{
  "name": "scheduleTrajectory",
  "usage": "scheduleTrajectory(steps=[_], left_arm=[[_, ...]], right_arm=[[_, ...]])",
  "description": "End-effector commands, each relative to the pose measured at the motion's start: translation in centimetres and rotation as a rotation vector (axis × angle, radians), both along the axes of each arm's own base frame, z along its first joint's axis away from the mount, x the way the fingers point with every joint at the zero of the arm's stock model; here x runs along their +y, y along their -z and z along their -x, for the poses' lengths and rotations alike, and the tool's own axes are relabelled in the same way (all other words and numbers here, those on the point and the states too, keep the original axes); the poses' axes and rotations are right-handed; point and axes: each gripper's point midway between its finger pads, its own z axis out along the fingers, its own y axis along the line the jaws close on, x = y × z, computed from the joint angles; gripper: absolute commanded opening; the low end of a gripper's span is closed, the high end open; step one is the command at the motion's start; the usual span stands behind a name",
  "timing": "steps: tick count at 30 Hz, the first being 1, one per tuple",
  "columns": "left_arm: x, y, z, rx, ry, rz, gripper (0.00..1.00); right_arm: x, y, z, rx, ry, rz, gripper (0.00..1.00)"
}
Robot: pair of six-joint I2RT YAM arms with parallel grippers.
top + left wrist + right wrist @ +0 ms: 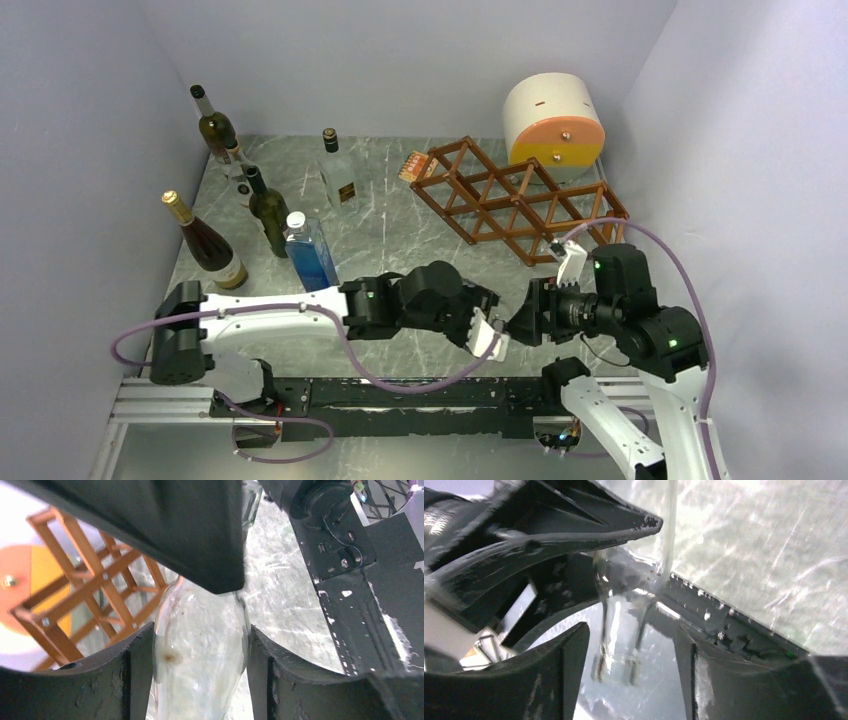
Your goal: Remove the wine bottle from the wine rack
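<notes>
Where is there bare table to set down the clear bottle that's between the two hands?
The bare marble strip between the blue bottle and the wine rack, ahead of the left hand gripping the clear bottle. The left side is crowded with standing bottles.

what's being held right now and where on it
A clear glass bottle: the left claw clamps its body; the right claw brackets its neck, grip unclear.

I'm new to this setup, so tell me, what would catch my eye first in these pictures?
At the near middle of the table, the left gripper clamps a clear bottle by its body and the right gripper straddles its neck. Beyond them, at the right, the reddish-brown wine rack holds nothing; a cluster of bottles stands at the back left.
</notes>
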Motion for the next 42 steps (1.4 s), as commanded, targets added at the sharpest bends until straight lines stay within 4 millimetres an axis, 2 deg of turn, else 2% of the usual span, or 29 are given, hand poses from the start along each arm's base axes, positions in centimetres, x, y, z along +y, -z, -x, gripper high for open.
scheduleTrajectory(steps=[1, 3, 6, 10, 13, 15, 19, 24, 30, 36, 42], left_arm=[[2.0, -4.0, -1.0, 0.095, -0.170, 0.189, 0.07], [3.1, -4.6, -1.4, 0.149, -0.238, 0.241, 0.07], [5.0, -5.2, -1.6, 0.242, -0.323, 0.320, 0.07], [8.6, -5.9, -2.9, 0.340, -0.499, 0.442, 0.07], [11.4, -5.9, -4.1, 0.442, -0.665, 0.517, 0.07], [12.9, -5.4, -4.5, 0.504, -0.746, 0.539, 0.07], [15.9, -3.9, -5.0, 0.612, -0.887, 0.602, 0.07], [18.8, -2.4, -5.8, 0.643, -1.002, 0.668, 0.07], [20.6, 0.4, -6.2, 0.651, -1.108, 0.646, 0.07], [23.1, 2.7, -6.5, 0.644, -1.142, 0.704, 0.07], [23.7, 3.4, -6.5, 0.645, -1.140, 0.742, 0.07]], right_arm=[[0.5, -4.3, -2.2, -0.202, -0.014, -0.039, 0.78], [0.4, -5.3, -3.0, -0.246, -0.007, -0.029, 0.90], [-1.1, -6.9, -5.0, -0.309, 0.080, 0.059, 0.99], [-3.1, -10.3, -7.5, -0.425, 0.236, 0.121, 1.00], [-4.6, -11.4, -8.9, -0.458, 0.369, 0.159, 1.00], [-5.0, -11.4, -9.4, -0.457, 0.426, 0.164, 1.00], [-4.2, -11.6, -9.8, -0.481, 0.434, 0.111, 1.00], [-3.7, -11.3, -10.4, -0.476, 0.445, 0.097, 1.00], [-3.8, -10.3, -10.6, -0.464, 0.448, 0.117, 1.00], [-3.8, -9.7, -10.8, -0.468, 0.442, 0.125, 1.00], [-3.6, -9.0, -10.9, -0.464, 0.435, 0.132, 1.00]])
